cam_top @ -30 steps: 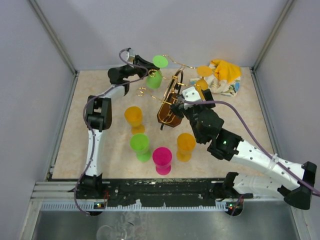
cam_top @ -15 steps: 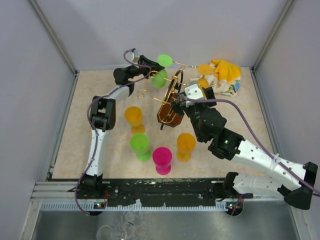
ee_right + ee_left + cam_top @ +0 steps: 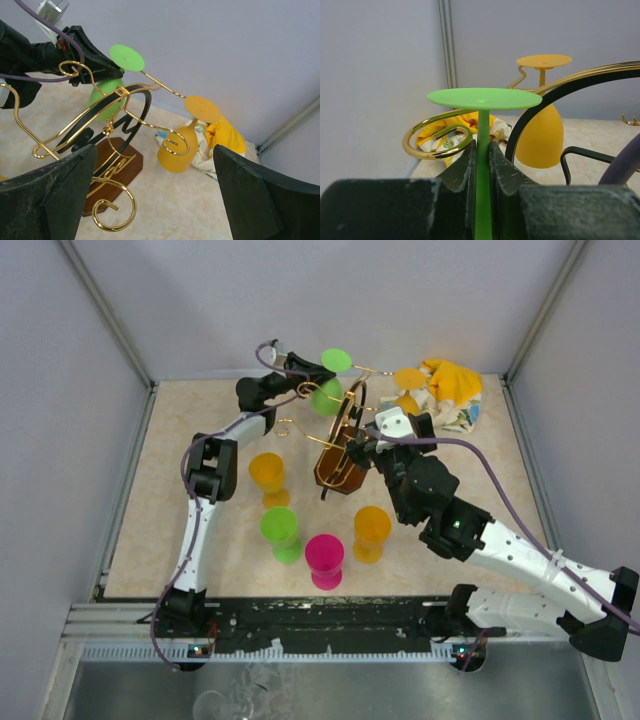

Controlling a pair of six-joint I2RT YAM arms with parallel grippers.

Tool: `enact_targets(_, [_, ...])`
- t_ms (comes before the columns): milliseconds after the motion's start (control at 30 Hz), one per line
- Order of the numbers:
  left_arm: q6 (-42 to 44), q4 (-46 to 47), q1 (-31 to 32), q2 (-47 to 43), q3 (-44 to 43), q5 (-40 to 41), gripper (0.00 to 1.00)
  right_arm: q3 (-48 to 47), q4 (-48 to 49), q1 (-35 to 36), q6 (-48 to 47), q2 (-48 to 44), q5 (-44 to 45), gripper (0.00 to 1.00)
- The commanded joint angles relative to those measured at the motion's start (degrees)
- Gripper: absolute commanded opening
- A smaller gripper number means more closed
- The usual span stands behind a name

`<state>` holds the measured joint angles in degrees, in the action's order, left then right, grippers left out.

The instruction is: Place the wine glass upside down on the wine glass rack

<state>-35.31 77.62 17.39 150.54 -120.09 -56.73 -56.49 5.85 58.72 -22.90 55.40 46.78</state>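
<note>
1. The left gripper [image 3: 482, 152] is clamped on the stem of the green wine glass [image 3: 484, 98], which is upside down with its flat foot on top.
2. The stem stands just beside the curled end of a gold arm on the far left side of the wine glass rack [image 3: 335, 470]. Whether the glass rests on the wire cannot be told.
3. The right gripper [image 3: 155, 200] is spread wide and holds nothing, close to the rack's right side.
4. A hanging orange glass [image 3: 175, 147] dangles upside down from another arm, near a yellow cloth [image 3: 452, 385].
5. In front of the rack, a pink glass [image 3: 325, 558], a second green glass [image 3: 280, 530], a left orange glass [image 3: 267, 472] and a right orange glass [image 3: 372, 528] stand on the table [image 3: 480, 470].
</note>
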Motion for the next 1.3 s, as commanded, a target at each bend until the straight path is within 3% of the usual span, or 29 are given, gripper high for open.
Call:
enact_targets(0, [2.56, 0.57, 0.63, 1.55, -1.78, 3.66, 0.00, -2.61, 1.45, -0.52, -0.13, -0.84, 0.42, 0.99])
enact_targets(533, [7.59, -2.72, 0.22, 3.64, -2.91, 12.19, 0.00, -2.18, 1.45, -1.14, 0.10, 0.03, -0.06, 0.99])
enact_targets(800, [4.18, 5.66, -1.98, 1.50, 3.65, 14.98, 0.00, -1.94, 1.28, -1.50, 0.78, 0.28, -0.38, 0.99])
enact_targets(1000, [2.44, 11.47, -3.49, -2.53, 10.57, 12.66, 0.00, -1.78, 1.09, -1.57, 1.40, 0.39, -0.63, 0.99])
enact_targets(1267, [0.77, 14.29, -3.09, -3.05, 11.24, 8.44, 0.00, -1.42, 0.51, -1.56, 2.24, 0.55, -0.73, 0.99])
